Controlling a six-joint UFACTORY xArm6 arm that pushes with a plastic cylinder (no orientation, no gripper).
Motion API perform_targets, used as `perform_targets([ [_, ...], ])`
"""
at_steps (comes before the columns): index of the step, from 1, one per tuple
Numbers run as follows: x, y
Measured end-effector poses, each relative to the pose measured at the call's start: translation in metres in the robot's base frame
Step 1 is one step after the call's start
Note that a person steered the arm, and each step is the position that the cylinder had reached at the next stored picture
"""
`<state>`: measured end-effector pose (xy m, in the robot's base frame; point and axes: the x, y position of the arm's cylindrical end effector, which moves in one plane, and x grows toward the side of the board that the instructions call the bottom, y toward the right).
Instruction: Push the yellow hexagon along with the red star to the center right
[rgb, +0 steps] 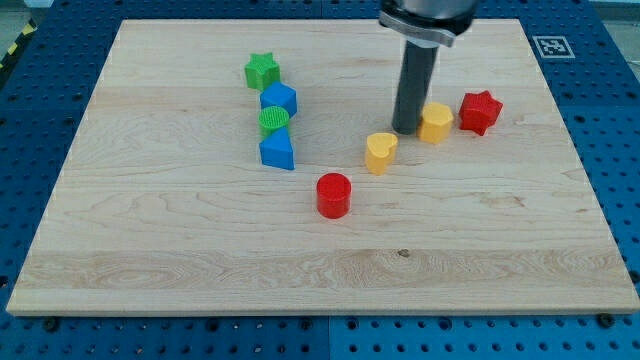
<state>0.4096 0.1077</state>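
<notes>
The yellow hexagon (436, 122) lies on the wooden board right of centre. The red star (480, 112) lies just to its right, a small gap apart. My tip (407, 129) stands on the board at the hexagon's left side, touching or nearly touching it. The rod rises from there to the view's top.
A yellow heart (380, 153) lies left and below my tip. A red cylinder (334, 195) lies near the board's middle. At the left stand a green star (262, 71), a blue hexagon (279, 100), a green cylinder (274, 120) and a blue triangle (278, 151) in a column.
</notes>
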Motion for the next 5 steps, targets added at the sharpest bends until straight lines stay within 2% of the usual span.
perform_targets([
  [3, 0.002, 0.034],
  [5, -0.004, 0.081],
])
